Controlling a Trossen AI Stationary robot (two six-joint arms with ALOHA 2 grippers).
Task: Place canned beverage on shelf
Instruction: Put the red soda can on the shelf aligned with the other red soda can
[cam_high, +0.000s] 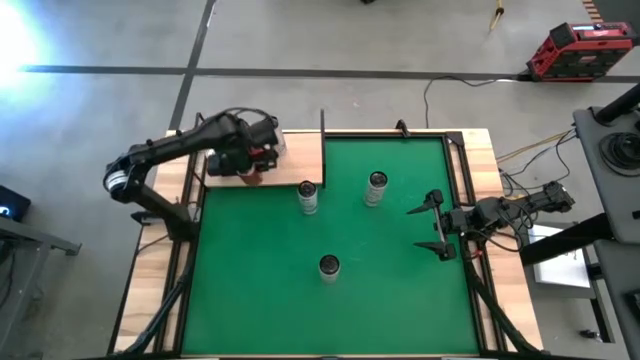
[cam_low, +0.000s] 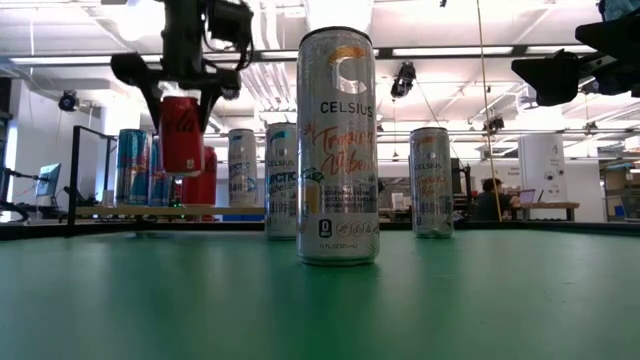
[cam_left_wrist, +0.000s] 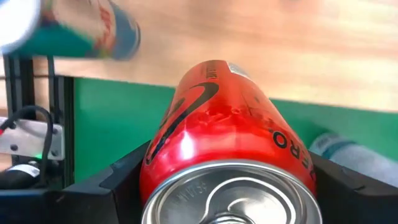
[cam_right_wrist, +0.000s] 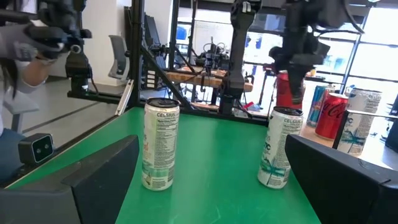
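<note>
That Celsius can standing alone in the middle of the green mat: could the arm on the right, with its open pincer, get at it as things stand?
Probably yes. The right pincer is open and empty at the mat's right edge, and the Celsius can stands apart from the others, with bare green mat between them.

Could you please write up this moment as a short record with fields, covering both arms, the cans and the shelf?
left claw: shut on the red can, held upright above the shelf
right claw: open, waiting at the mat's right edge
shelf contents: several cans already standing on it
green mat: three tall silver cans, upright and apart; the nearest reads Celsius
task state: red can not yet set down
</note>
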